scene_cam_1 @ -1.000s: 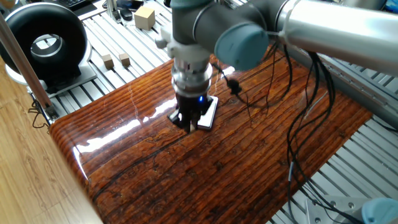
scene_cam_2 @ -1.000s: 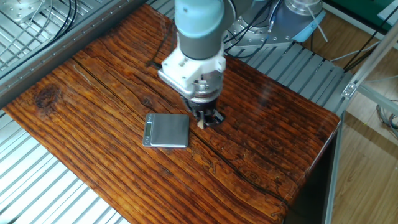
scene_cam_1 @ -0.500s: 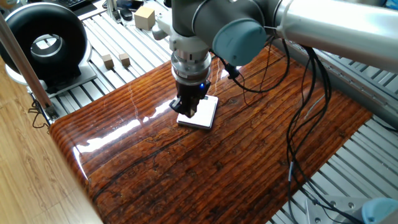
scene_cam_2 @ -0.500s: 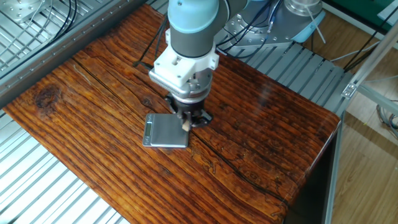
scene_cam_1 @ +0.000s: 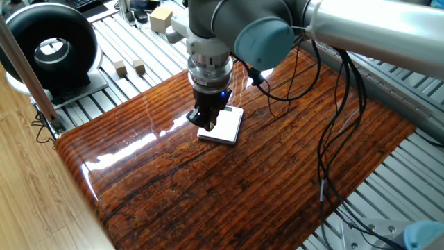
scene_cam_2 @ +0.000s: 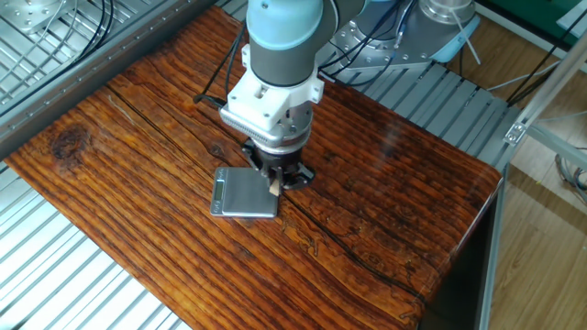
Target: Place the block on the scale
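Note:
The white scale (scene_cam_1: 226, 126) lies flat on the dark wooden table (scene_cam_1: 277, 180); in the other fixed view it looks grey (scene_cam_2: 243, 194), with its display strip on the left edge. My gripper (scene_cam_2: 276, 183) hangs over the scale's right edge, shut on the tiny tan block (scene_cam_2: 274, 185), which shows between the fingertips. In the first fixed view the gripper (scene_cam_1: 207, 125) covers the scale's far left corner and the block is hidden. I cannot tell whether the block touches the scale.
Beside the table on the metal slats sit two small wooden cubes (scene_cam_1: 130, 67), a larger pale wooden cube (scene_cam_1: 161, 19) and a round black device (scene_cam_1: 48, 48). Cables (scene_cam_1: 333, 139) hang from the arm over the table's right side.
The gripper with the block has moved from beside the scale to over its edge. In the last half second it has barely shifted.

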Robot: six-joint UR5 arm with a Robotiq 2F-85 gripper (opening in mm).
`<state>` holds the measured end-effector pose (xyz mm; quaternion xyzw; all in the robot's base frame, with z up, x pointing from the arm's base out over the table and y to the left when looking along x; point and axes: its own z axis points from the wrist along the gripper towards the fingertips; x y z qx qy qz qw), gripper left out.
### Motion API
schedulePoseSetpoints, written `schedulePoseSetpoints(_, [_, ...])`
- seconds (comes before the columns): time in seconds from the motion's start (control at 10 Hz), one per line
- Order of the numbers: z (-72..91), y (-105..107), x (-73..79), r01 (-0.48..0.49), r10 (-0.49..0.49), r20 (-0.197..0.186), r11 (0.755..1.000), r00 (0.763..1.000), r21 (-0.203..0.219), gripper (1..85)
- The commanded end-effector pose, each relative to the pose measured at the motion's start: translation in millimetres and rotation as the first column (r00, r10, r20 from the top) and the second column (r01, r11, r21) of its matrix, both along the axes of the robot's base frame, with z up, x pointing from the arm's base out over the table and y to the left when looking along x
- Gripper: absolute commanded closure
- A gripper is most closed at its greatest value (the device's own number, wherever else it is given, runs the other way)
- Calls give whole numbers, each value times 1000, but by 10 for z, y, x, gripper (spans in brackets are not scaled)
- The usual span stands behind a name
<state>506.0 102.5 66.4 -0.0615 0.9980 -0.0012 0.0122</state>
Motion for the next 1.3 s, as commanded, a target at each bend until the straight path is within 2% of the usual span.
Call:
schedulePoseSetpoints(0.0, [50, 168, -98, -32, 34, -34, 998, 999, 59, 673])
schedulePoseSetpoints(0.1, [51, 192, -95, -72, 74, -29, 995, 997, 68, 670])
schedulePoseSetpoints(0.2, [50, 168, -108, -116, 119, -32, 991, 992, 60, 663])
schedulePoseSetpoints(0.4, [52, 207, -116, -141, 144, -32, 987, 989, 75, 653])
schedulePoseSetpoints(0.5, [-11, 115, -54, -159, 162, -32, 984, 986, 85, 653])
schedulePoseSetpoints(0.7, [-112, -112, 97, -204, 206, -22, 977, 978, 52, 653])
schedulePoseSetpoints(0.8, [-138, -159, 147, -218, 219, -19, 974, 975, 60, 650])
schedulePoseSetpoints(1.0, [-124, -227, 172, -224, 225, -21, 973, 974, 57, 643])
schedulePoseSetpoints(1.2, [-195, -332, 238, -237, 238, -22, 971, 971, 31, 643])
